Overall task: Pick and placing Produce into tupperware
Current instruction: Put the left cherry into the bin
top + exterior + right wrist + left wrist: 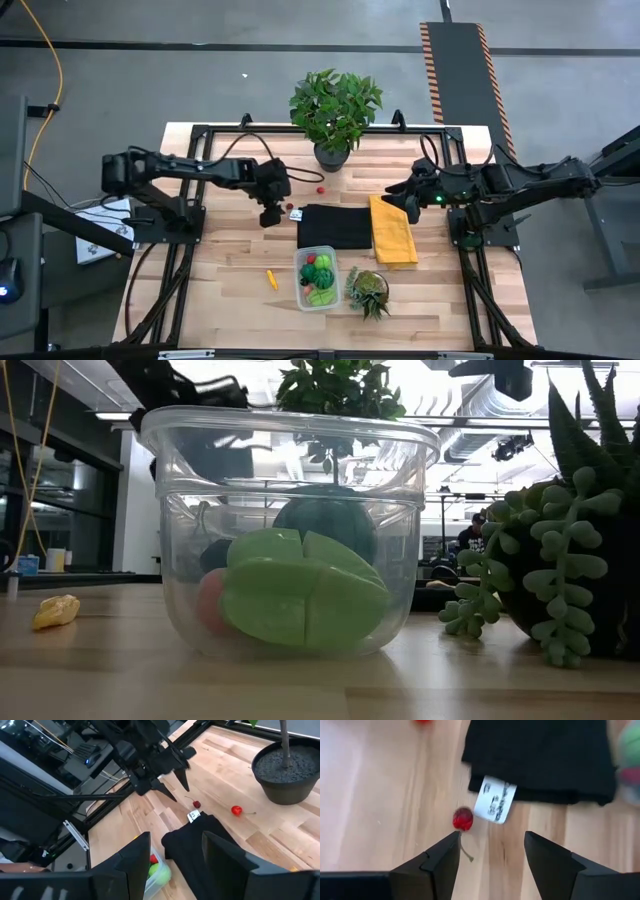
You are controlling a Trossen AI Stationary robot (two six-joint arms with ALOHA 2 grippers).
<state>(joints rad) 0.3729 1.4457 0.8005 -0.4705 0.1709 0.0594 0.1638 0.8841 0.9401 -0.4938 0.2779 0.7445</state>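
The clear tupperware (316,279) (290,460) stands near the front middle of the table and holds green, red and dark produce (300,600). A dark red cherry (463,819) (287,208) lies on the wood beside the black cloth's white tag (494,799). A brighter red berry (320,187) (236,810) lies farther back. An orange-yellow stick (271,279) (55,612) lies left of the tupperware. My left gripper (490,837) (272,212) hovers open just above the table, the cherry just beyond its fingertips. My right gripper (172,852) (405,195) hangs open above the yellow cloth's far end.
A black cloth (335,226) and a yellow cloth (393,232) lie side by side mid-table. A potted leafy plant (335,110) stands at the far edge. A spiky succulent (368,292) sits right of the tupperware. Bare wood lies at the front left.
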